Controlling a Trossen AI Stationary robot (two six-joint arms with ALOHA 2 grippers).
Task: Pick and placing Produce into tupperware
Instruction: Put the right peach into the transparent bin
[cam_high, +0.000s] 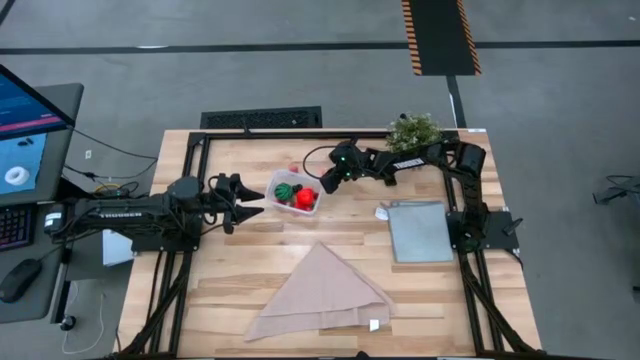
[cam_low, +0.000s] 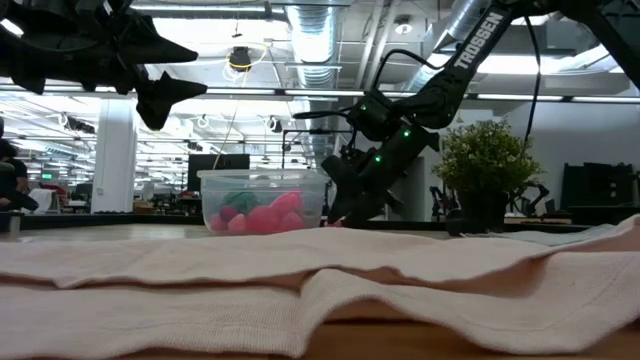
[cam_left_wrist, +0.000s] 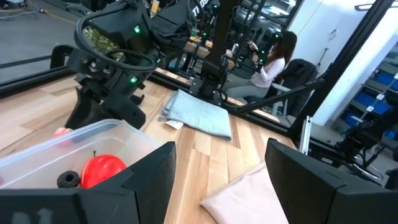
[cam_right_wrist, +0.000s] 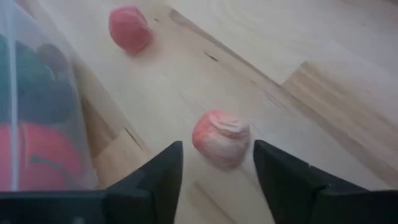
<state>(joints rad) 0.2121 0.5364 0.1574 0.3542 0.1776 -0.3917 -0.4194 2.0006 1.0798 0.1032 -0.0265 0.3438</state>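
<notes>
The clear tupperware (cam_high: 296, 194) stands mid-table and holds a green striped ball (cam_high: 284, 189), a red pepper-like piece (cam_high: 305, 197) and a dark berry (cam_left_wrist: 68, 179). My right gripper (cam_right_wrist: 217, 165) is open and low at the tub's right side. Its fingers stand on either side of a pink berry-sized piece (cam_right_wrist: 221, 138) lying on the wood, with a gap on both sides. A second red piece (cam_right_wrist: 129, 28) lies farther on, by the tub's far side (cam_high: 293, 168). My left gripper (cam_high: 262, 203) is open, left of the tub and raised above the table (cam_low: 165, 95).
A beige folded cloth (cam_high: 320, 290) lies toward the near edge. A folded grey cloth (cam_high: 420, 230) lies at the right, and a potted plant (cam_high: 413, 130) stands at the far right corner. A person (cam_left_wrist: 270, 62) sits beyond the table. Bare wood lies between tub and cloth.
</notes>
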